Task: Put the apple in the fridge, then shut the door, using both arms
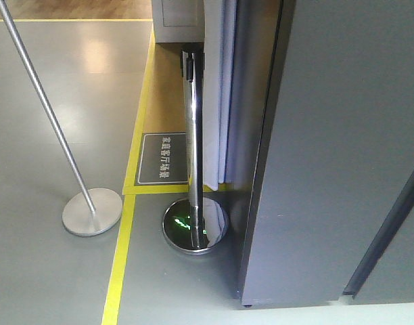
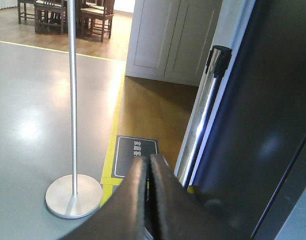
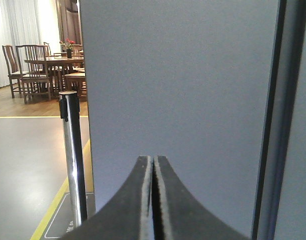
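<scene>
One fridge (image 1: pixel 329 169), two stanchion posts (image 1: pixel 192 156), one floor sign (image 1: pixel 163 158)

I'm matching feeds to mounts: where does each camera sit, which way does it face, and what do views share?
Exterior front-facing: high, tilted down at the floor, the chrome post and the dark-grey fridge; no robot parts show.
Left wrist-mounted: behind the shut left gripper, facing the matte stand and the fridge's side.
Right wrist-mounted: behind the shut right gripper, facing the fridge's grey face squarely.
All three share the chrome post and fridge.

My left end effector (image 2: pixel 148 165) has its jaws pressed together, empty; my right end effector (image 3: pixel 153 165) likewise, gripping nothing.
</scene>
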Controlling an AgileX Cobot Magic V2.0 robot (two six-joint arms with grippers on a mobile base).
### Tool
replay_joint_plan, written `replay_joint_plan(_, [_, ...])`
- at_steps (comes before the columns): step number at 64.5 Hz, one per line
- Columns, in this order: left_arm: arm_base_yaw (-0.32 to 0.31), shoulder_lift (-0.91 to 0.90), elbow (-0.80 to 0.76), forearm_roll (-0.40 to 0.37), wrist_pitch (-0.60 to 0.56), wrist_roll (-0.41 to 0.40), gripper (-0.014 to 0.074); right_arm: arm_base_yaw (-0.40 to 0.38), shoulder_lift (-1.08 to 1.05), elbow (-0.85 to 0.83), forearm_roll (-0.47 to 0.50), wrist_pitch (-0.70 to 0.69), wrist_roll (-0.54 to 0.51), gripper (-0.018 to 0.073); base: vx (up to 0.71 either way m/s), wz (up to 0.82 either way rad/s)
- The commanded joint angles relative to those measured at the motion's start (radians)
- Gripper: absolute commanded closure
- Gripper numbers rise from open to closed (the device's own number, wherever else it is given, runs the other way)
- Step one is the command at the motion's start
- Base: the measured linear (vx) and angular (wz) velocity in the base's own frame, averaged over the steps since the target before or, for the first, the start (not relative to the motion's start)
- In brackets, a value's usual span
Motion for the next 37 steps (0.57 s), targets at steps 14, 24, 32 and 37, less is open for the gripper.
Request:
replay_joint_plan(14, [0.001,-0.016,-0.019,-0.003,-0.072,-0.006,0.0603,0.001,-0.006,0.004,-0.008,-0.078,-0.001,0.0562,0.0,0.0])
replay_joint_plan(24, [0.001,-0.016,-0.019,-0.003,-0.072,-0.006,0.0603,0.001,-0.006,0.004,-0.008,-0.078,-0.001,0.0562,0.0,0.0])
replay_joint_plan(32, [0.001,-0.016,-0.019,-0.003,-0.072,-0.006,0.0603,0.001,-0.006,0.004,-0.008,-0.078,-0.001,0.0562,0.0,0.0])
replay_joint_plan(37, [0.001,-0.016,-0.019,-0.003,-0.072,-0.006,0.0603,0.001,-0.006,0.004,-0.008,-0.078,-0.001,0.0562,0.0,0.0])
